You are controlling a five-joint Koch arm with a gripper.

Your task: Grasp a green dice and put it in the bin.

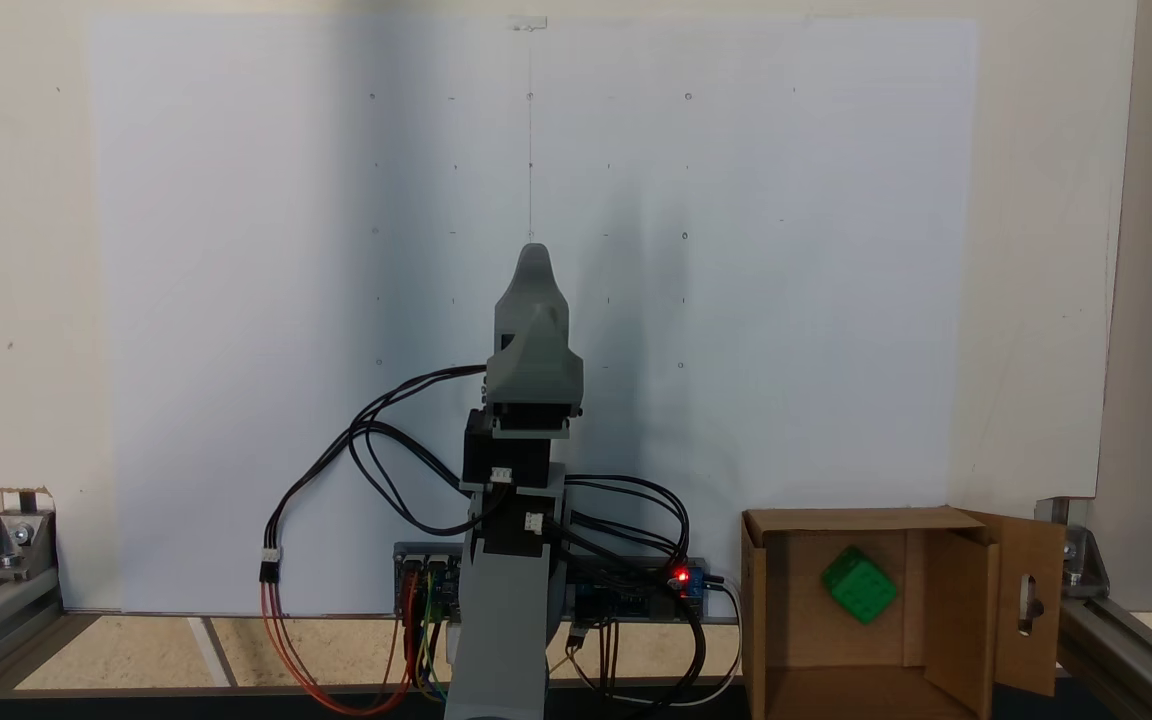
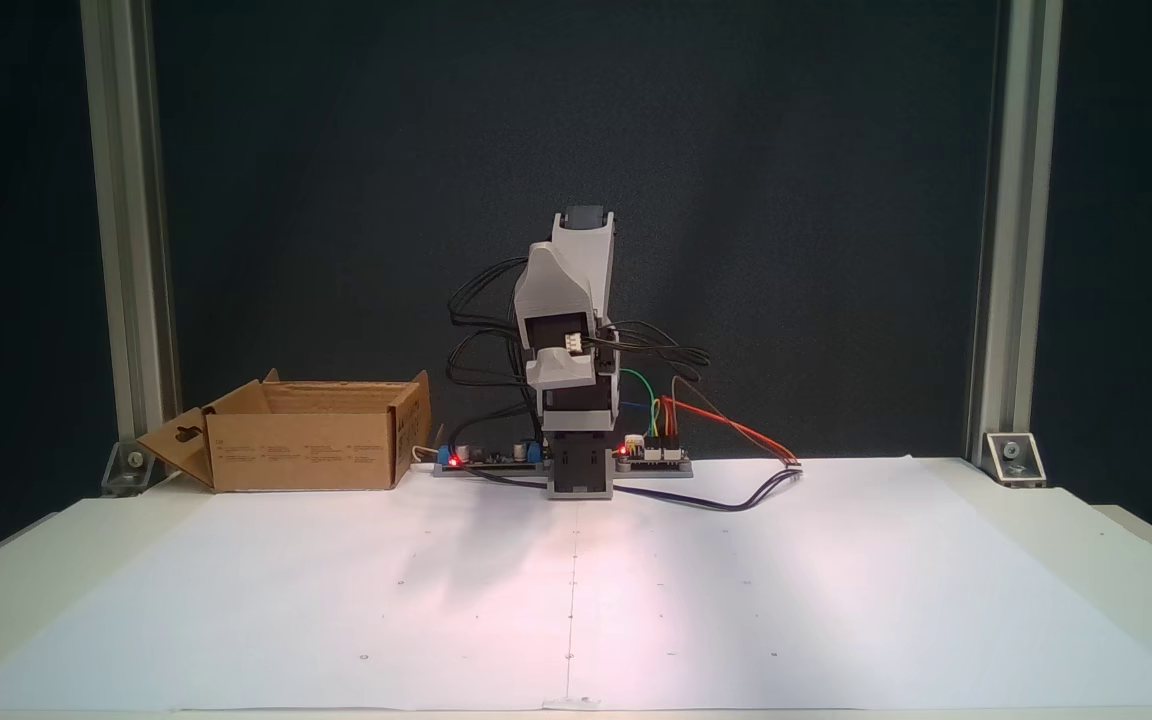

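Across the tabletop (image 2: pixel 836 600) lies a white paper sheet (image 1: pixel 236 300). At its rear edge the arm (image 2: pixel 576 400) is folded upright over its base. Beside it, toward a rear corner, sits the bin (image 1: pixel 786 620), holding the green dice (image 1: pixel 859 585). The gripper (image 1: pixel 534 262) points along the sheet; its fingers are partly open.

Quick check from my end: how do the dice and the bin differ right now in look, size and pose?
The dice is bright green plastic; the bin is brown cardboard. The dice is far smaller than the bin and lies inside it. The dice sits tilted on the bin's floor, while the bin stands square on the table with its flaps open. Both are boxy.
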